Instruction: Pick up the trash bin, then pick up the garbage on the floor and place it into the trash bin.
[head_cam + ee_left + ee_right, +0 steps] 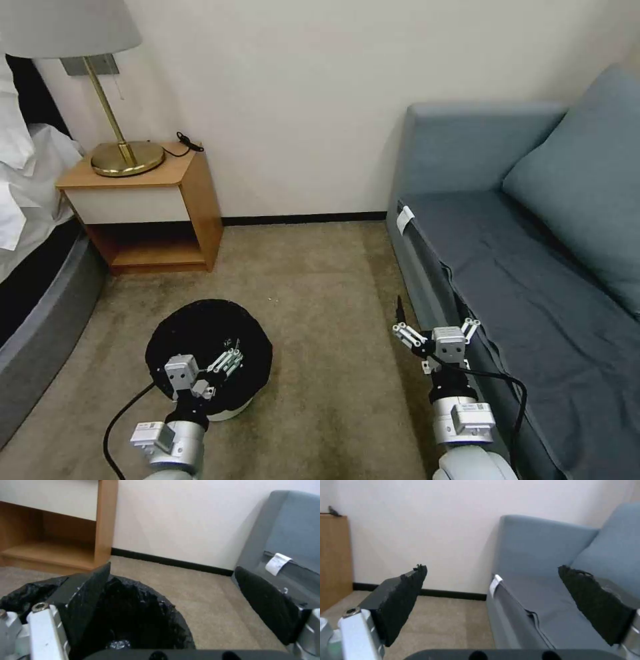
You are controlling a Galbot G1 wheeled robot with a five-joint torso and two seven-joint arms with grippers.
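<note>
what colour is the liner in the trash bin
Glossy black liner, clearest in the left wrist view.

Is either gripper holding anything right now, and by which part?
Nothing is held. The left gripper hangs open over the black-lined round trash bin; the right gripper is open beside the grey-blue fabric sofa.

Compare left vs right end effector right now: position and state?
The left end effector hangs over the round black-lined white trash bin, one finger at its rim; the right end effector hovers free beside the grey-blue fabric sofa. Both are open and empty.
</note>
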